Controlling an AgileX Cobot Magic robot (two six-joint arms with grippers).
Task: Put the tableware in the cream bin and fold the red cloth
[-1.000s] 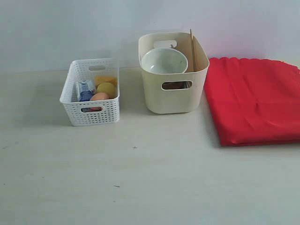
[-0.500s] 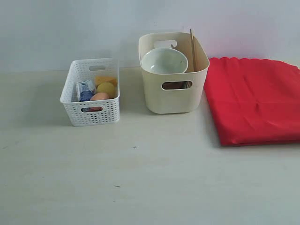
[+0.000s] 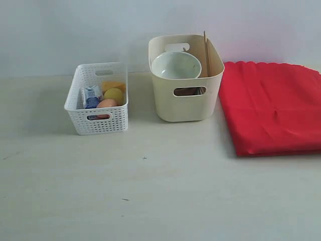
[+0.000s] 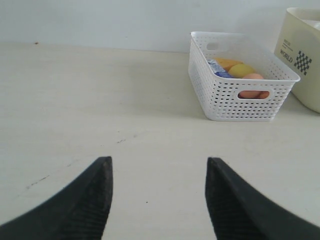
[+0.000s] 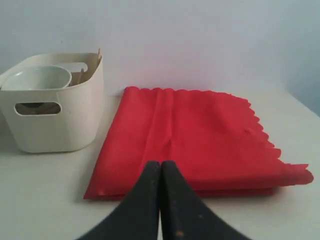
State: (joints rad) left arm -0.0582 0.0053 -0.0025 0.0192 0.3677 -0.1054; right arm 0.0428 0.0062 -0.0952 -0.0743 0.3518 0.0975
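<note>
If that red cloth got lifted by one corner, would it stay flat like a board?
Probably not. The red cloth lies in soft folded layers with faint creases, so it would likely droop and unfold. It looks thin, so it is probably light. Pushed, it would likely bunch up rather than slide whole.

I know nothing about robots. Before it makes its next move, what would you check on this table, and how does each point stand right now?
1. The pale green bowl sits inside the cream bin: ok.
2. The wooden chopsticks stand in the bin, against its wall: ok.
3. Other tableware is in the bin: cannot tell, since its wall hides most of the inside.
4. The red cloth is folded, lying flat in layers beside the bin: ok.
5. The left tool is open and empty: ok.
6. The right tool is shut and holds nothing: ok.
</note>
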